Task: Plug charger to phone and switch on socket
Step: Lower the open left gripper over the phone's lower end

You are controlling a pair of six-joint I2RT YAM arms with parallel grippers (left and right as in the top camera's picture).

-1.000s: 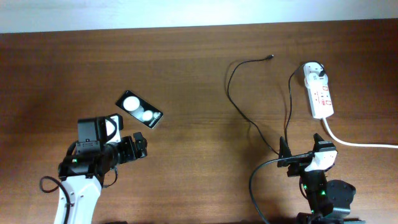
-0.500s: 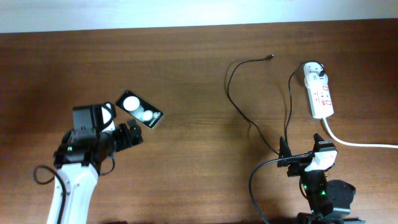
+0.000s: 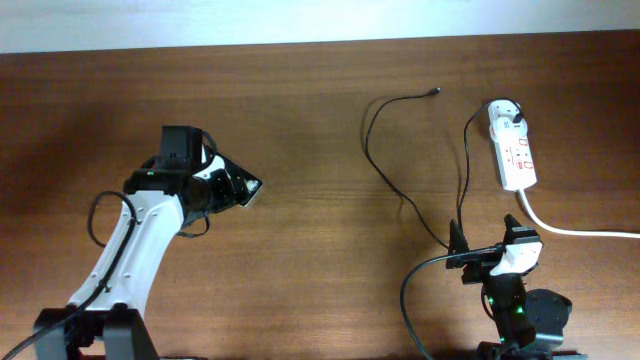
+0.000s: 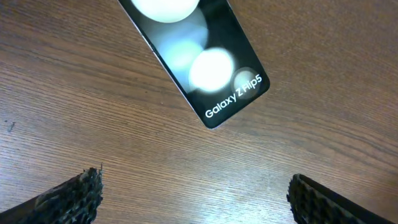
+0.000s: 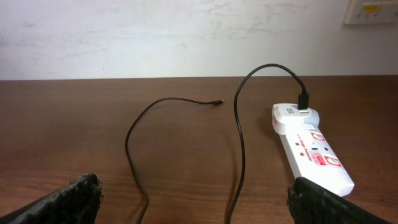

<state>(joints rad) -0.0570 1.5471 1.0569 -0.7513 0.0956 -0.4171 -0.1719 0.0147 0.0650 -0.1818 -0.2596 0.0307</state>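
My left arm reaches up from its base at the near left edge of the table (image 3: 300,100), elbow bent, with the wrist tipped down over the phone (image 4: 199,56). From overhead only one corner of the phone shows past the wrist. In the left wrist view the left gripper (image 4: 194,182) hangs spread wide, its two fingers at the bottom corners of the frame, and nothing sits between them. The phone lies flat on the wood just ahead of them, set at an angle, with its glossy face up showing two white spots and the lettering "Galaxy Z Flip5". My right arm is folded low over its base at the near right. The right gripper (image 5: 194,183) is likewise parted and empty, facing across the table toward the socket (image 5: 311,149). The charger (image 3: 367,148) has its plug head seated in the socket's far end. Its thin cable loops over the table, and the connector tip lies loose, well apart from the phone. A thick white cord (image 3: 570,228) leaves the socket's near end.
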